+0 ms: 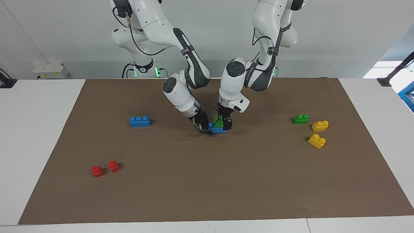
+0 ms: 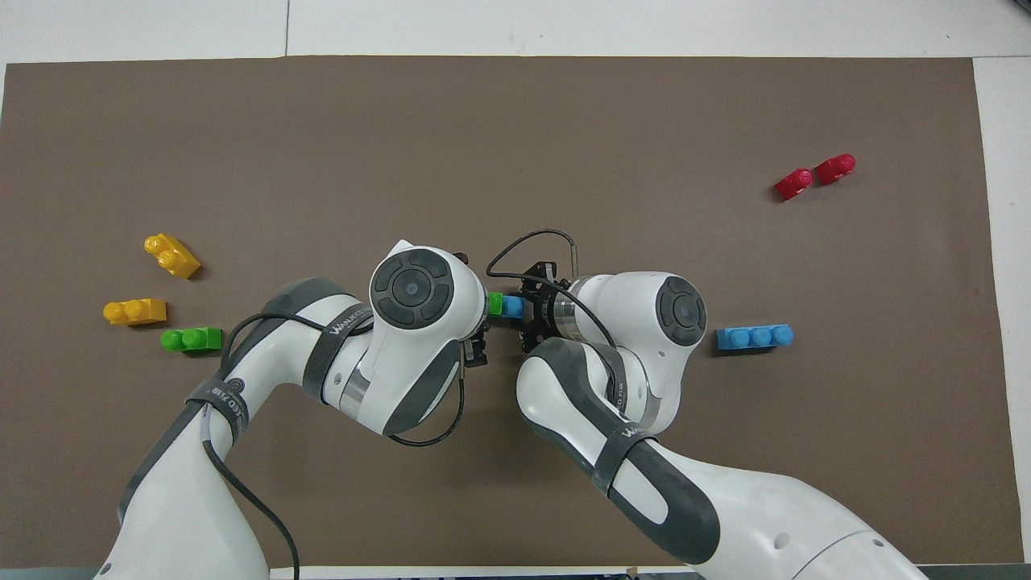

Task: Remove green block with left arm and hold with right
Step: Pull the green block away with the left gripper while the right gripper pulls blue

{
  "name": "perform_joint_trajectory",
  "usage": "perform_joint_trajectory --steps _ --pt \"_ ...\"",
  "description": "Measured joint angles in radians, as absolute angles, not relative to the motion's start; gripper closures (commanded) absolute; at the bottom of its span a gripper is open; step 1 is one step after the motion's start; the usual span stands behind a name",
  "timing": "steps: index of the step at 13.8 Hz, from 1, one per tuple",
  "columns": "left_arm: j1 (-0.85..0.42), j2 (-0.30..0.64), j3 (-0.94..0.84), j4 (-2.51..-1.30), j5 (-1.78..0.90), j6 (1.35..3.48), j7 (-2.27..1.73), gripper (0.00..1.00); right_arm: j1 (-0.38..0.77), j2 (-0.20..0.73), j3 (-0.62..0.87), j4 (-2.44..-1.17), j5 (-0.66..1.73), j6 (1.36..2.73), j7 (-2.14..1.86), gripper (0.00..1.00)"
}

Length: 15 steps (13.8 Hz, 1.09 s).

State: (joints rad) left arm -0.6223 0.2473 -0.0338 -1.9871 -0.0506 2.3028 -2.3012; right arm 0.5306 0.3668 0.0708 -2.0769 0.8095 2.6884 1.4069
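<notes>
A green block [image 1: 219, 122] sits a little tilted on one end of a blue brick [image 1: 218, 130] in the middle of the brown mat. My left gripper [image 1: 224, 124] comes down on it from above, fingers wide open. My right gripper [image 1: 203, 126] reaches in low from the right arm's end and is shut on the other end of the blue brick. In the overhead view the green block [image 2: 495, 304] and the blue brick [image 2: 513, 306] show between the two wrists. The right gripper [image 2: 529, 310] shows there; the left gripper's fingers are hidden under its wrist.
A second green block [image 1: 300, 119] and two yellow bricks [image 1: 320, 125] [image 1: 317, 140] lie toward the left arm's end. A blue three-stud brick [image 1: 139, 121] and two red bricks [image 1: 97, 171] [image 1: 113, 166] lie toward the right arm's end.
</notes>
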Motion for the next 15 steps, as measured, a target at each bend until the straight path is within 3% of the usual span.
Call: perform_joint_trajectory --steps 4,6,7,8,9,15 --pt "-0.622 0.247 -0.034 -1.988 -0.051 2.303 -2.301 0.0 0.531 0.367 0.071 -2.077 0.81 2.688 1.38 1.0" --pt "-0.622 0.247 -0.034 -1.988 -0.051 2.303 -2.301 0.25 0.531 0.367 0.071 -2.077 0.81 2.688 1.38 1.0" --pt "-0.623 0.247 -0.034 -1.988 -0.051 2.303 -2.301 0.47 0.531 0.367 0.071 -2.077 0.81 2.688 1.38 1.0" --pt "-0.623 0.247 -0.034 -1.988 -0.051 2.303 -2.301 0.84 0.531 0.367 0.071 -2.077 0.81 2.688 1.38 1.0" --pt "-0.624 0.247 -0.035 -1.988 -0.051 2.303 -2.298 1.0 0.531 0.367 0.071 -2.077 0.81 2.688 1.38 1.0" --pt "-0.627 0.247 -0.036 -1.988 -0.048 2.303 -2.266 1.0 0.53 0.367 0.071 -2.077 0.81 2.688 1.374 1.0"
